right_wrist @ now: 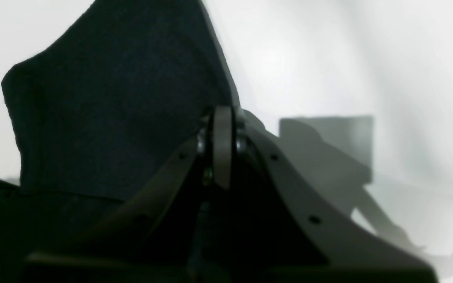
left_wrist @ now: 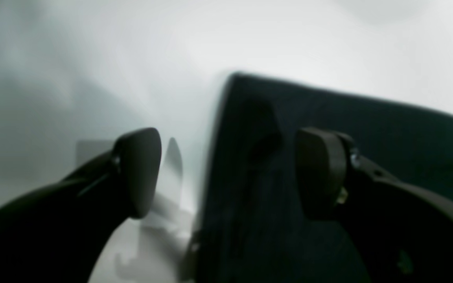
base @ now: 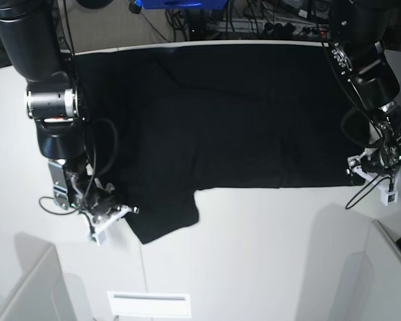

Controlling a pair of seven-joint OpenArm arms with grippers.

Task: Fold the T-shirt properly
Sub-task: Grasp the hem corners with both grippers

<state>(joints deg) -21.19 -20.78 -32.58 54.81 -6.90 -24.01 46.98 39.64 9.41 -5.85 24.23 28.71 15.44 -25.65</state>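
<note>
Left gripper point(left_wrist: 228, 173) wide open, straddling the hem corner of the large black cloth T-shirt point(base: 240, 120); one pad point(left_wrist: 321, 173) over cloth. Right gripper point(right_wrist: 221, 147) pinched closed beside the sleeve at lower left in base view; cloth between its pads not discernible. Base view alone shows shirt spread plain-side up across white table point(base: 267, 254), upper frame.

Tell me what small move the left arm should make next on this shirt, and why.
Probably close the left tool on the T-shirt edge. In the left wrist view it is open, one finger over the black cloth and the other over the white table, while the right tool looks shut at the sleeve.
</note>
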